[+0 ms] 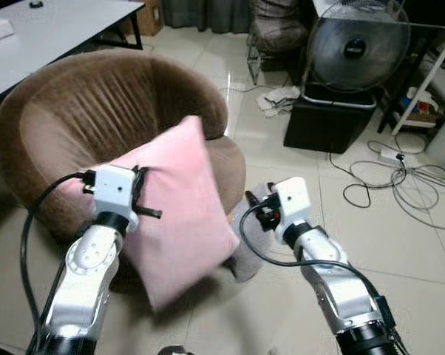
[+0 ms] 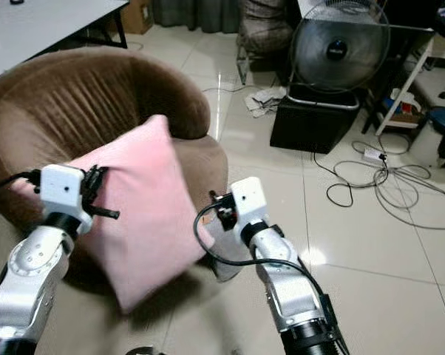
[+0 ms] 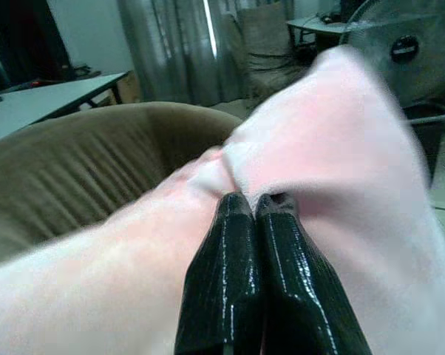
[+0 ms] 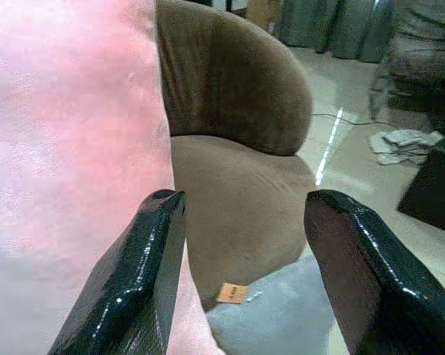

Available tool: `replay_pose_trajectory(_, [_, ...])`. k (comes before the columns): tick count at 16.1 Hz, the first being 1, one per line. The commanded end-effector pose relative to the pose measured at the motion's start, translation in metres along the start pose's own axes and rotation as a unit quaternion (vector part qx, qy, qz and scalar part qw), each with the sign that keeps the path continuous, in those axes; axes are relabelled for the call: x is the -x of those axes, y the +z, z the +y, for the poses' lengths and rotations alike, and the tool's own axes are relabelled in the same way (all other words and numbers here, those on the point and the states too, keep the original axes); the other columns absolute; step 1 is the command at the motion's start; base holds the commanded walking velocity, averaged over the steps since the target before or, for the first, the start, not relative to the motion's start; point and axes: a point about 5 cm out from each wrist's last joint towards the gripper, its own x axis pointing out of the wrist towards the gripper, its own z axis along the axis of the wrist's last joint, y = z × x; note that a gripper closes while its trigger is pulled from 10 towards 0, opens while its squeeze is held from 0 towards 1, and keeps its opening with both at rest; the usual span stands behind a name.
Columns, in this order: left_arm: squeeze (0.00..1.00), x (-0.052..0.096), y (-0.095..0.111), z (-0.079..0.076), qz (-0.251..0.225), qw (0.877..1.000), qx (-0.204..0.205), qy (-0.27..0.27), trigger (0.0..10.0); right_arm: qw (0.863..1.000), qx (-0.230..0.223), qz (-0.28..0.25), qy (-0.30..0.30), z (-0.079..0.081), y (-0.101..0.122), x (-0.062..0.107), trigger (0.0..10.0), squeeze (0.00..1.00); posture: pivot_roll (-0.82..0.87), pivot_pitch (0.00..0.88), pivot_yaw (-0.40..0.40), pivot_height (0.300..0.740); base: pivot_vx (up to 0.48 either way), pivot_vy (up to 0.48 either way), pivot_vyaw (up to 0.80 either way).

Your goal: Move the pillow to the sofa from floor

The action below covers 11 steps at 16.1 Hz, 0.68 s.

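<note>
Left gripper (image 3: 253, 201) pinches pink pillow (image 1: 174, 211) above the floor, fronting brown sofa (image 1: 97, 111) for placement; right gripper (image 4: 241, 214) gapes beside it.

A fan (image 1: 359, 46) stands on a black box (image 1: 330, 118); cables (image 1: 400, 181) lie on the tiled floor (image 1: 282, 296) beside a white table (image 1: 52, 33).

The pink square pillow (image 1: 179, 214) hangs before the brown round sofa (image 1: 97, 111), between both hands; the fan (image 1: 359, 46) seems well behind, rightward.
</note>
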Motion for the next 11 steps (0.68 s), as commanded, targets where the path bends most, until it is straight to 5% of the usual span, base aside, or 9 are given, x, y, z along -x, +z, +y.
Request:
replay_pose_trajectory(1, [0.0, -0.01, 0.011, -0.002, -0.035, 0.999, 0.013, -0.006, 0.0, 1.0, 0.014, -0.014, -0.021, -0.009, 0.011, 0.001, 10.0, 0.0, 0.05, 0.0, 0.058, 0.74, 0.0, 0.0, 0.0])
replay_pose_trajectory(5, [0.0, -0.018, 0.007, -0.015, -0.032, 0.999, 0.029, -0.015, 0.0, 0.998, 0.023, -0.015, -0.064, -0.03, 0.016, 0.01, 10.0, 0.0, 0.0, 0.0, 0.086, 0.74, 0.0, 0.0, 0.0])
replay_pose_trajectory(7, [0.0, -0.022, -0.001, -0.036, -0.029, 0.998, 0.032, -0.037, 0.0, 0.995, 0.034, -0.015, -0.093, -0.05, 0.024, 0.025, 10.0, 0.0, -0.09, 0.0, 0.059, 0.74, 0.0, 0.0, 0.0])
replay_pose_trajectory(11, [0.0, -0.029, -0.001, -0.048, -0.047, 0.998, 0.043, -0.012, 0.0, 0.99, 0.076, 0.002, -0.12, -0.076, 0.05, 0.05, 10.0, 0.0, -0.15, 0.0, -0.09, 0.74, 0.0, 0.0, 0.0])
